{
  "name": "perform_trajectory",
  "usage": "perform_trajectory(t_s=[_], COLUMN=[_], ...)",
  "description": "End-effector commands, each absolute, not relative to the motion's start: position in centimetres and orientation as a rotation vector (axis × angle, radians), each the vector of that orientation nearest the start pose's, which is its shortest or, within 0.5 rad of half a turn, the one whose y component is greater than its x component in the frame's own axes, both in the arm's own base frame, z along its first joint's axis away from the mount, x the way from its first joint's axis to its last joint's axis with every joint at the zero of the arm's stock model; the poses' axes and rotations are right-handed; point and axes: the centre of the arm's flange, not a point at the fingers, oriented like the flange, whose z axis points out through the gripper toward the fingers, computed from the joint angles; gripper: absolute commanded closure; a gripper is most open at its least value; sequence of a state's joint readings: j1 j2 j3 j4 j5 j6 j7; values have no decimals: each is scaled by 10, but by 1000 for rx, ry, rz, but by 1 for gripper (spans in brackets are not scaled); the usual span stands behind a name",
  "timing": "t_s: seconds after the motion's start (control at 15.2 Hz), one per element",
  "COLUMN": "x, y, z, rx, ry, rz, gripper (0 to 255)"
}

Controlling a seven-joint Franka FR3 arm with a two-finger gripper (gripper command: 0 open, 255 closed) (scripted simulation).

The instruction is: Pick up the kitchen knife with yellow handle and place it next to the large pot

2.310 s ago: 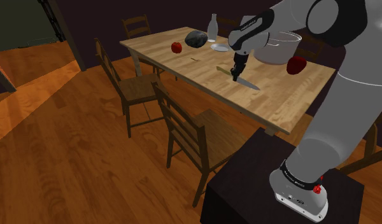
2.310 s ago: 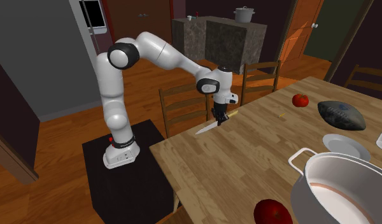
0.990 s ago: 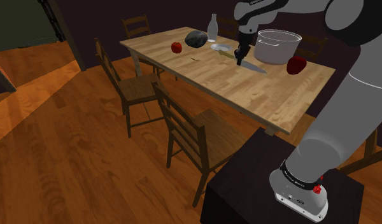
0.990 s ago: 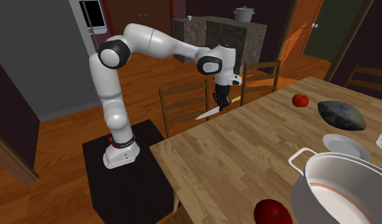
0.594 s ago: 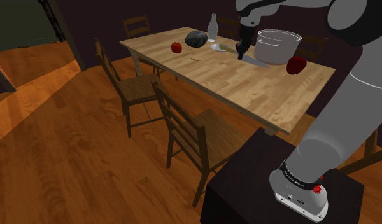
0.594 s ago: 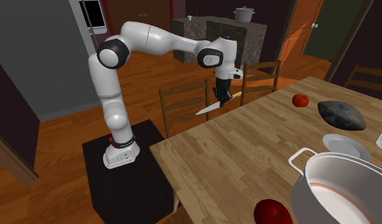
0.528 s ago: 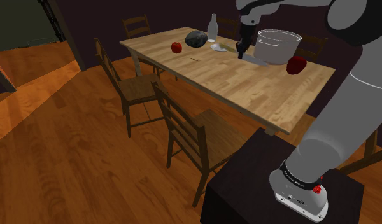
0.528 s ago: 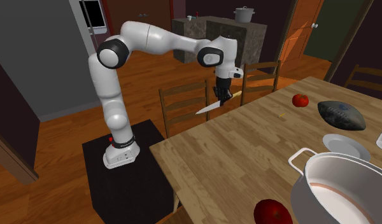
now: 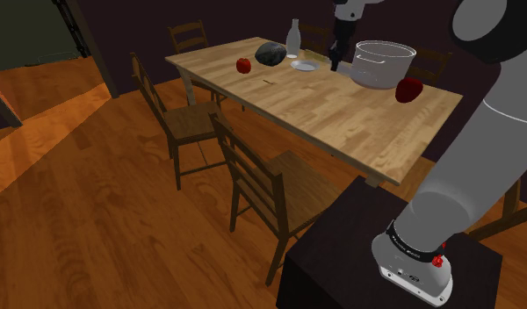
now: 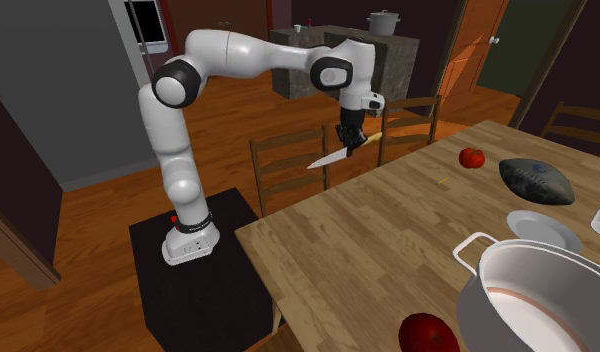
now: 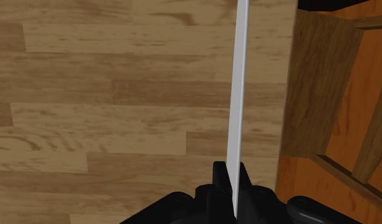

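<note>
My gripper (image 10: 349, 138) is shut on the kitchen knife (image 10: 328, 157) and holds it in the air above the wooden table (image 10: 368, 260), near the edge by the chairs. The grey blade slopes down toward the second exterior view's left, and the yellow handle (image 10: 371, 136) sticks out on the other side of the fingers. In the wrist view the blade (image 11: 238, 89) runs straight out from between the clasping fingers (image 11: 218, 181), over the tabletop, alongside its edge. The large grey pot (image 9: 382, 63) stands on the table; in the shoulder view my gripper (image 9: 334, 60) hangs just left of it.
On the table are a red fruit (image 9: 409, 89) by the pot, a white plate (image 9: 304, 64), a bottle (image 9: 293, 39), a dark lump (image 9: 270, 53) and a small tomato (image 9: 243, 65). Wooden chairs (image 9: 262, 180) line the near side.
The gripper has risen with the knife and, in the shoulder view, moved up and back toward the pot's left side. The grip stays shut.
</note>
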State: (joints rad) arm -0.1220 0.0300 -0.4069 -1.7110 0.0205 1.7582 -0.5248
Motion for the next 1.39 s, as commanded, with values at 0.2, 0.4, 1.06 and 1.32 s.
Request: perform_trajectory(t_s=[0.2,0.4,1.06,1.32], x=[498,498,456,440], y=[-285,-285,-410,-460], z=[585,599,600,600], rx=[-3144,-3144,-3144,-3144], ry=[12,12,12,12], rz=[-33,-33,-33,-33], gripper=[255,255,255,255])
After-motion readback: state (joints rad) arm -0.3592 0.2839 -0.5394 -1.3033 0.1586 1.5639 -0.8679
